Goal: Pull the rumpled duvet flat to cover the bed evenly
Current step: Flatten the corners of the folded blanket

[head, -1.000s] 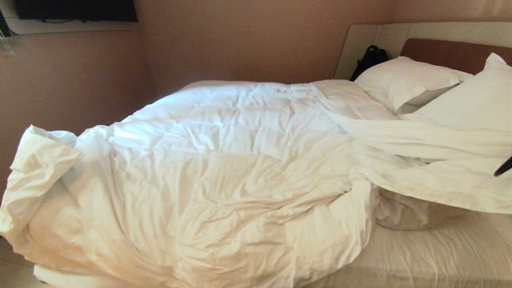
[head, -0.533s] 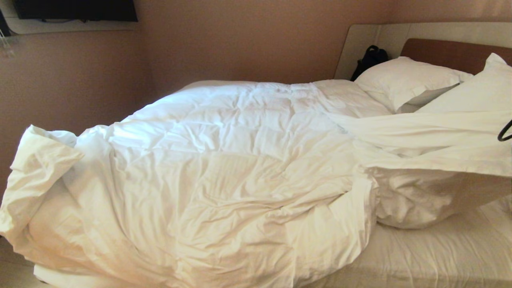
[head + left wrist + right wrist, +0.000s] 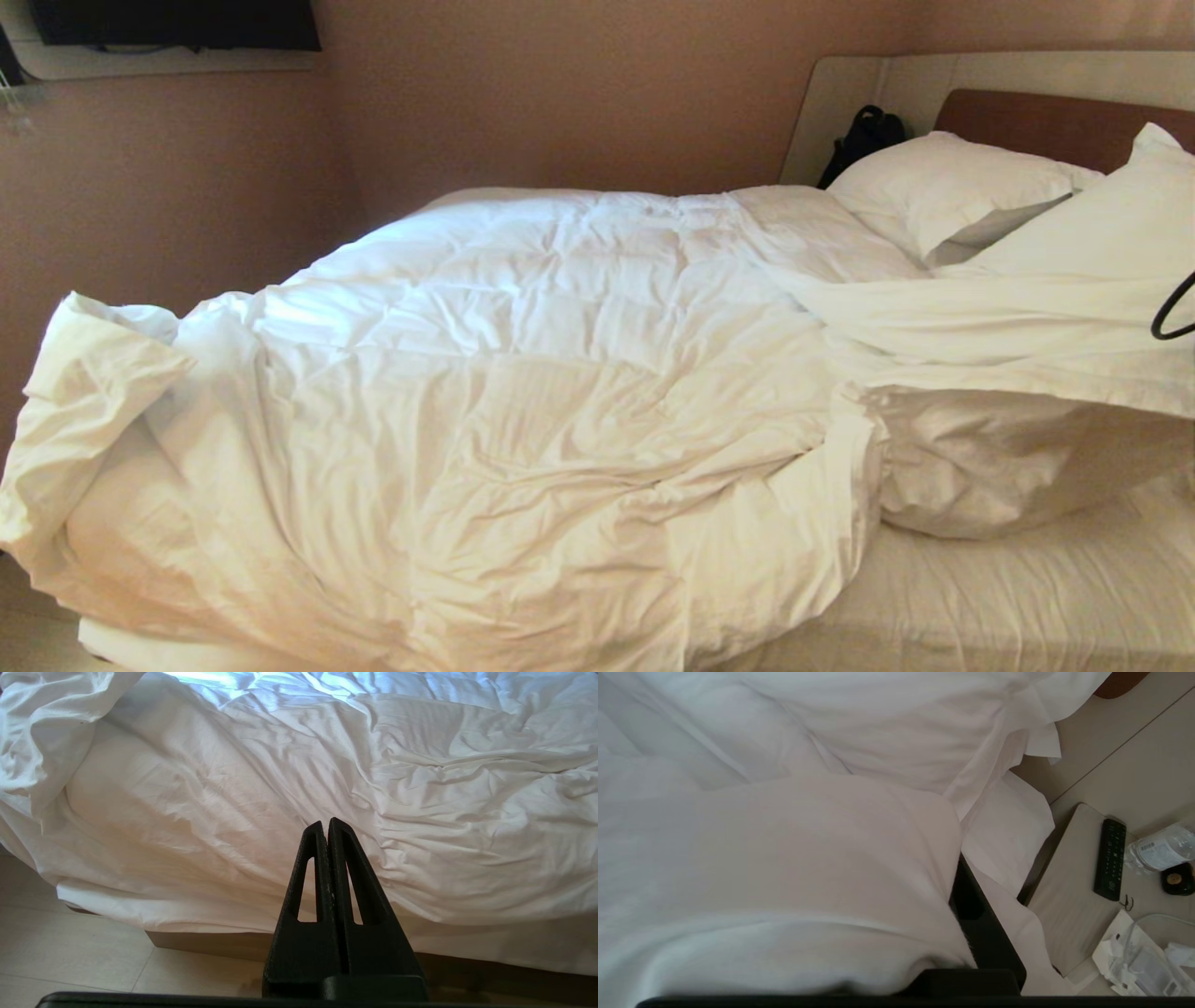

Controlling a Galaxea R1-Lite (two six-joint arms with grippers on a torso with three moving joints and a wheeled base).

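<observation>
up by the pillow [image 3: 943, 187], right gripper [image 3: 966, 914] jaws clamp the duvet [image 3: 523, 392]; left gripper [image 3: 328, 828] closed.

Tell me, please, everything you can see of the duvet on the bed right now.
The duvet is a large white puffy quilt, soft wrinkled cotton with faint stitched squares. It lies rumpled over most of the bed, bunched at the foot, where a folded corner hangs over the edge. Near the pillows its near edge is lifted off the bare sheet and stretched toward the right gripper, shut on the fabric draped over its fingers. The left gripper hangs shut before the duvet's overhang, apart from it.
</observation>
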